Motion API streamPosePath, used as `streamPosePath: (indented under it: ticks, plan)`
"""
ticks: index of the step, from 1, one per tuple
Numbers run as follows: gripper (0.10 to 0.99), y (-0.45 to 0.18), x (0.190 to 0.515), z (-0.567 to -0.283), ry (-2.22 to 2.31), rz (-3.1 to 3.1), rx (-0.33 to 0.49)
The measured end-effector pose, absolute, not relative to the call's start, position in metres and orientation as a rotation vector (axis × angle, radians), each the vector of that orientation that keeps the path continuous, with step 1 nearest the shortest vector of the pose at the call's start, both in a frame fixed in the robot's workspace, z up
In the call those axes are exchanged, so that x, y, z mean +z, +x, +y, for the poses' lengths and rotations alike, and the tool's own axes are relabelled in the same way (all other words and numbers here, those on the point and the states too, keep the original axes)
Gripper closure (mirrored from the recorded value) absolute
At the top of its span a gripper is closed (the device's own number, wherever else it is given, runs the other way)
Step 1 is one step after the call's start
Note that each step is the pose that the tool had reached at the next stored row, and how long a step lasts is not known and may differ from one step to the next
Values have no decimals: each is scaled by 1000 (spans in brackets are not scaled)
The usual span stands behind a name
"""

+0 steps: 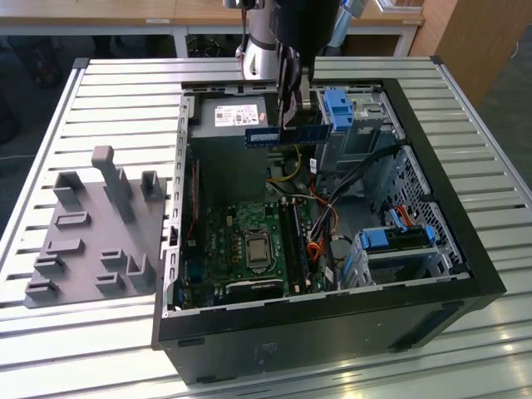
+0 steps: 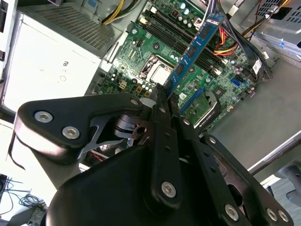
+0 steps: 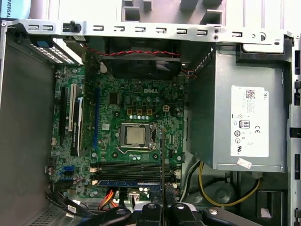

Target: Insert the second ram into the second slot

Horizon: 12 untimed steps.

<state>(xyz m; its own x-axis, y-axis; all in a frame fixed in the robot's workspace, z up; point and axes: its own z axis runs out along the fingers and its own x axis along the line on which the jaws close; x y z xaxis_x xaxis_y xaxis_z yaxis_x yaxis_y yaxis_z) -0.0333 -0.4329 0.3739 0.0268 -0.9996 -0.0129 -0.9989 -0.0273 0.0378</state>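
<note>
Exterior view shows the arm [image 1: 287, 25] reaching straight down into the open computer case [image 1: 490, 283], its gripper [image 1: 291, 125] clamped on the second ram [image 1: 262, 135], which hangs level, clear above the motherboard [image 1: 241, 249], near the power supply [image 1: 229, 116].

Robotics lab or test workshop, I'd say. My arm's base [image 1: 260, 46] stands on a work table [image 1: 108, 91] of ribbed aluminium profile, bench gear rather than furniture. On it sits an opened desktop computer case [image 1: 332, 337] with its motherboard [image 1: 249, 241] bare. Just beside it is a grey fixture plate [image 1: 83, 241] with posts and slots. Behind are plain wood-topped desks [image 1: 100, 10] on white legs. Loose cables [image 2: 19, 202] lie on the floor in the second wrist view.
</note>
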Motion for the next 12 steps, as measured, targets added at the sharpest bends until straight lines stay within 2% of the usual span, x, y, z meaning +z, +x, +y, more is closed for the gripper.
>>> streamPosePath:
  ticks: [12]
  plan:
    - [949, -33, 374, -437, 2238, -2178, -56]
